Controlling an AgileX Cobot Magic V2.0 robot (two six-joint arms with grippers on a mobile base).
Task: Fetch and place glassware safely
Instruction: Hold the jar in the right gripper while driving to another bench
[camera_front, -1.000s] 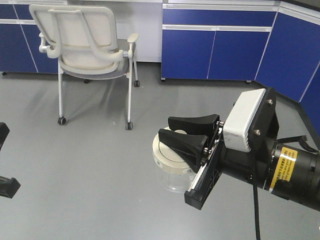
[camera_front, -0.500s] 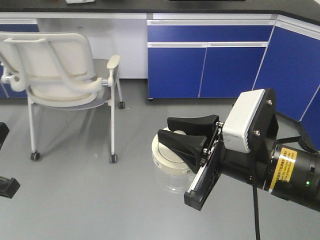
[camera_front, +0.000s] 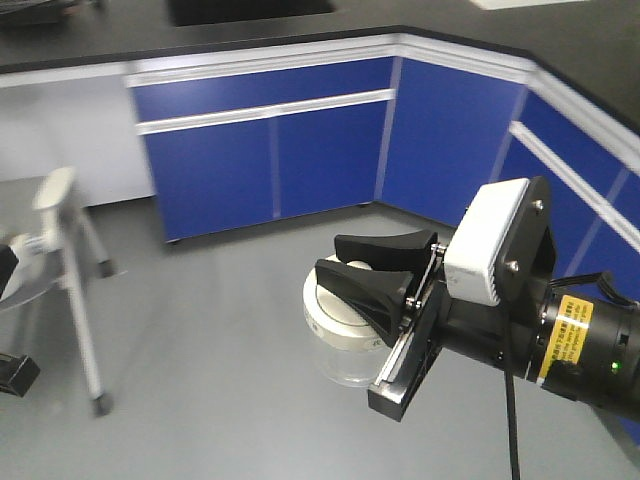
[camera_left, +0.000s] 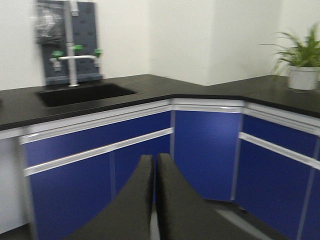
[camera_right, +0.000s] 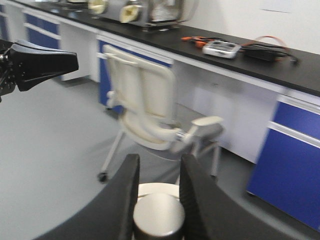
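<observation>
The glassware, a squat clear jar (camera_front: 345, 355) with a cream-white lid (camera_front: 330, 318), hangs above the grey floor. My right gripper (camera_front: 332, 254) is shut on the lid's central knob (camera_right: 159, 216), one black finger on each side. In the right wrist view the gripper (camera_right: 159, 165) frames the knob, with the lid (camera_right: 159, 188) showing beyond it. My left gripper (camera_left: 155, 158) is shut with nothing between its fingers and points at the blue cabinets. Its black tip (camera_right: 42, 61) also shows at the upper left of the right wrist view.
Blue base cabinets (camera_front: 260, 150) under a black countertop (camera_left: 150, 87) form an inside corner ahead. A sink with a tap (camera_left: 72, 55) and a potted plant (camera_left: 302, 62) sit on the counter. A white wheeled chair (camera_front: 65, 270) stands at the left.
The whole view has swung right: the chair slid to the left edge and the cabinet corner came into sight. Both grippers and the held jar keep the same pose.
</observation>
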